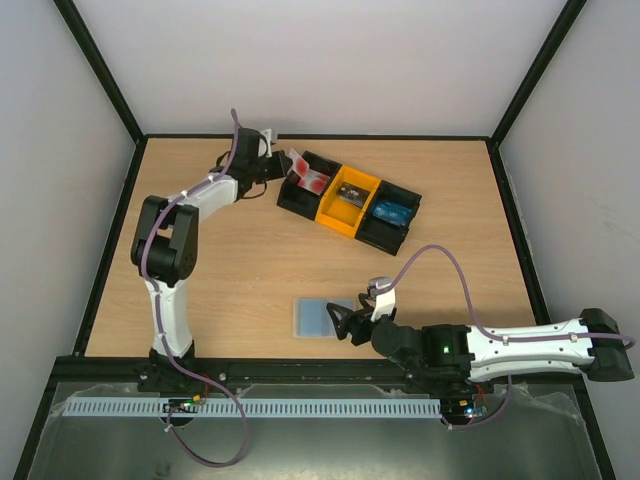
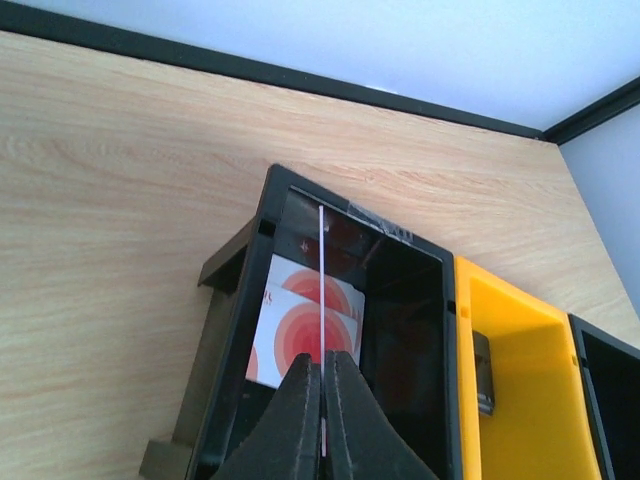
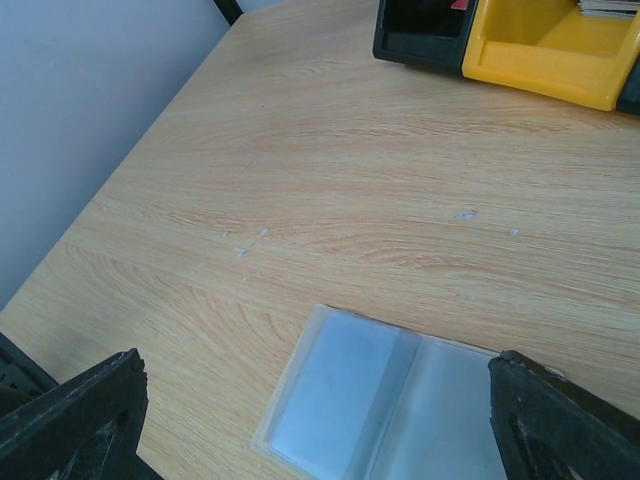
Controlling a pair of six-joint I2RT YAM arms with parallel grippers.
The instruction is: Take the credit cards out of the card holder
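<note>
Left fingers (image 2: 296,420) pinch a credit card (image 2: 322,280); right fingers (image 3: 75,420) spread beside card holder (image 3: 380,400).

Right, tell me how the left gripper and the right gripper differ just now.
The left gripper is shut on a card, held edge-on; the right gripper stands wide open and holds nothing. The left gripper is at the far side, over the black end compartment of the tray; the right gripper is at the near side, by the card holder. Both have dark fingers.
</note>
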